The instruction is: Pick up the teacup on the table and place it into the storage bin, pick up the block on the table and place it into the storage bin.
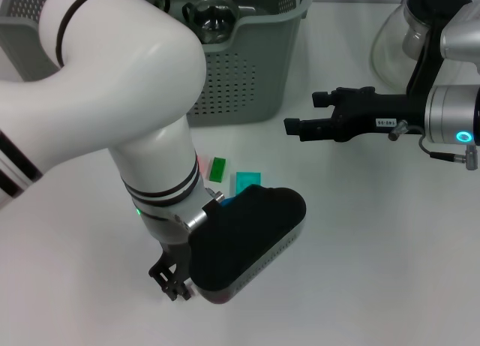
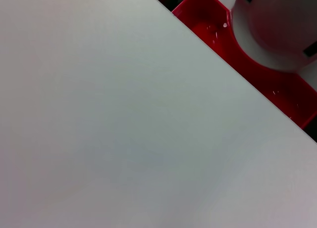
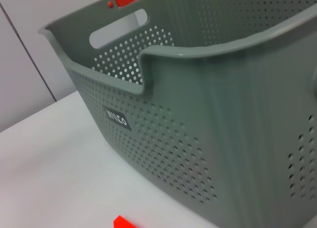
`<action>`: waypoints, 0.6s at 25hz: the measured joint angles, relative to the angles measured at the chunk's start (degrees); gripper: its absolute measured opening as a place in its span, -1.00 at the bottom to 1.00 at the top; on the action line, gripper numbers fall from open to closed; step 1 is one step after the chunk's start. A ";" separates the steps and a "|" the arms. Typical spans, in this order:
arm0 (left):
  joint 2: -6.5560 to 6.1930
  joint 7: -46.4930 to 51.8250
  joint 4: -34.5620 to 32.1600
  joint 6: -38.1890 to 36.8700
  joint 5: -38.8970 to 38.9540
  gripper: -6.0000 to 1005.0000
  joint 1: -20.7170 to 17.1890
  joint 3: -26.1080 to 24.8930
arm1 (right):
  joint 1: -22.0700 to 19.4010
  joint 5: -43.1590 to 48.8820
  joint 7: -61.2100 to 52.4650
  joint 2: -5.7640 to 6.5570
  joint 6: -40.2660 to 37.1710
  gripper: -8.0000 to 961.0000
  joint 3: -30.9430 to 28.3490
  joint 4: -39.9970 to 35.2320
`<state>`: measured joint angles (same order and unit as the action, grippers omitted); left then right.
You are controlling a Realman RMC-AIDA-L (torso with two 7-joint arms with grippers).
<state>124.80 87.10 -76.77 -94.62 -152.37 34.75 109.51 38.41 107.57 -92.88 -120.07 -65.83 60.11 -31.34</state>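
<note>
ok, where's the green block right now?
Head view: the green block lies on the table just in front of the storage bin, beside a teal block, right by the left arm's wrist.

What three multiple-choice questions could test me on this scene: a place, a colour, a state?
1. Where is the glass cup? A on the floor; B in the basket; C in a gripper.
2. The basket's colour? A red; B grey-green; C yellow.
3. The right gripper is: A open, empty; B holding a block; C holding the cup.
Answers: B, it sits within the basket's walls; B, its perforated walls show that; A, its fingers stand apart, nothing between. The left gripper hangs low by the table.
</note>
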 joint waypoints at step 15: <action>-0.08 1.50 0.04 0.11 0.53 -0.16 1.61 -3.96 | 0.00 0.00 0.52 0.01 0.27 0.97 0.03 0.17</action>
<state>124.72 88.60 -76.72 -94.50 -151.84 36.36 105.55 38.41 107.57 -92.36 -120.05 -65.55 60.14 -31.17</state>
